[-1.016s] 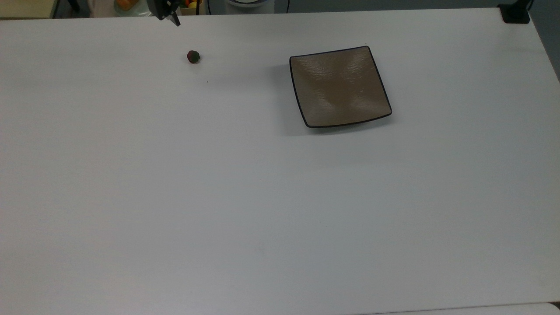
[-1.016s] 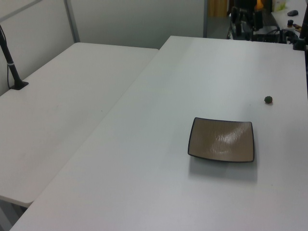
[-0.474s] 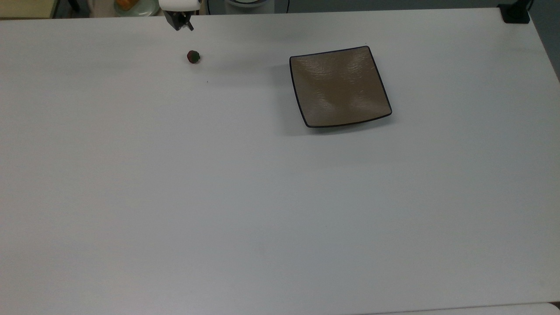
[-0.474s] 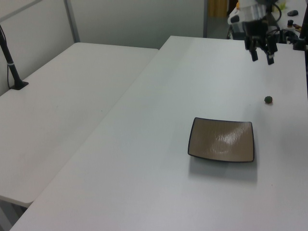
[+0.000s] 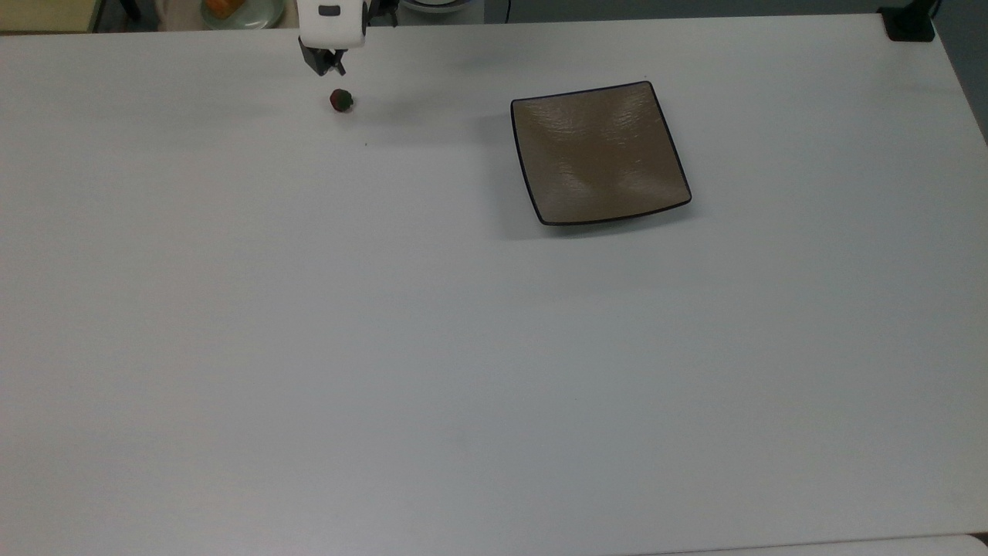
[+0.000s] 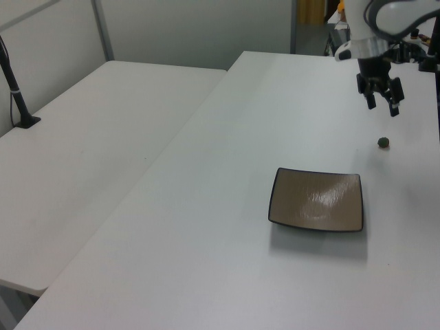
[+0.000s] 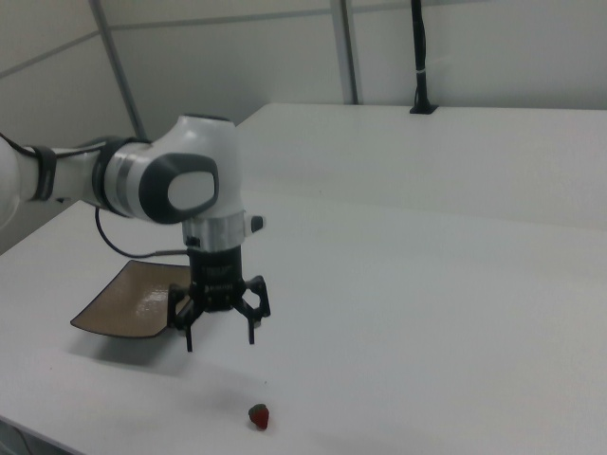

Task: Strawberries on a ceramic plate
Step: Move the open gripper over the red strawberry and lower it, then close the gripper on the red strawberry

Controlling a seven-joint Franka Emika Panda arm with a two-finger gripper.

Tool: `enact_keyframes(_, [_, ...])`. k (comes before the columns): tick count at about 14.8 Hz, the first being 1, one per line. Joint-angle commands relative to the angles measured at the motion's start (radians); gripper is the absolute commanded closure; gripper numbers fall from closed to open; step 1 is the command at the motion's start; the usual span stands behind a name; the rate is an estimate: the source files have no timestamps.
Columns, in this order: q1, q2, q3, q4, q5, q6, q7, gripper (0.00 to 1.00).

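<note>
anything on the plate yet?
No. The ceramic plate is bare, its whole brown surface in view. The strawberry sits on the table apart from it, with the open gripper above the berry.

A broad white table (image 5: 463, 386) takes up most of the top view. At its 1 o'clock corner sits a black clamp base (image 5: 909, 23). Beyond the far edge, at 11 o'clock, a pale dish (image 5: 258, 15) holds something orange. In the left view a second white table (image 6: 89, 137) butts against the first at 9 o'clock, and a thin black post (image 6: 15, 93) stands on a small foot near its 9 o'clock edge. Pale grey wall panels (image 6: 192, 27) close off 12 o'clock. In the right view the post (image 7: 417, 57) rises at 1 o'clock, with a white band around it.
</note>
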Motion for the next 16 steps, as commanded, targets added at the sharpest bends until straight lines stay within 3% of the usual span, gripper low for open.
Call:
enact_keyframes(1, [-0.037, -0.046, -0.001, -0.141, -0.047, 0.164, -0.016, 0.0])
enact_keyframes(5, [-0.052, -0.02, -0.007, -0.242, -0.084, 0.345, -0.016, 0.0])
enact_keyframes(11, [-0.089, 0.054, -0.01, -0.262, -0.139, 0.467, -0.016, 0.0])
enact_keyframes(14, [-0.09, 0.06, -0.01, -0.276, -0.168, 0.476, -0.016, 0.19])
enact_keyframes(16, [-0.09, 0.06, -0.01, -0.277, -0.17, 0.476, -0.016, 0.24])
